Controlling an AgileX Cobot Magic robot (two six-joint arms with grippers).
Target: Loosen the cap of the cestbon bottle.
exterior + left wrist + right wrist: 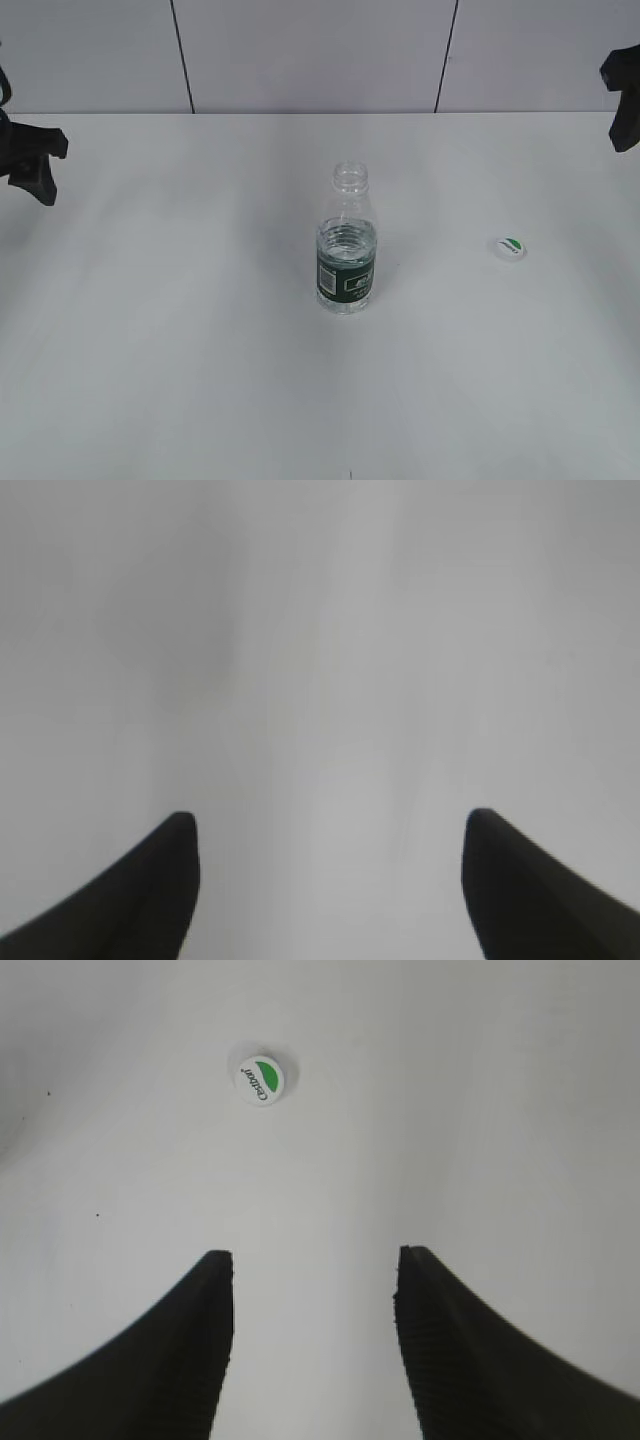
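The cestbon bottle (347,255) stands upright near the middle of the white table (180,350), its long axis vertical and its open mouth pointing straight up. Nothing covers that ribbed neck: the cap (508,247) is already off and lies on the table to the bottle's right, well apart from it, flat, with its green leaf mark facing up. By the look of things the loosening is done and more, since the cap has come away altogether.

Both arms are pulled back to the far corners. The left hand (35,160) hangs at the left edge of the exterior view, well away from the bottle; its own camera shows its two dark fingers (150,900) spread wide over bare table, holding nothing. The right hand (625,100) sits at the upper right edge, also spread and empty, its ribbed fingers (190,1350) apart.

The relation that counts is on the right side: in the right wrist view the cap (260,1079) lies ahead of that hand and a little off to one side of the gap between the fingers, so the right hand is plainly the nearer to it. The bottle sits about midway between the two hands, out of both wrist views
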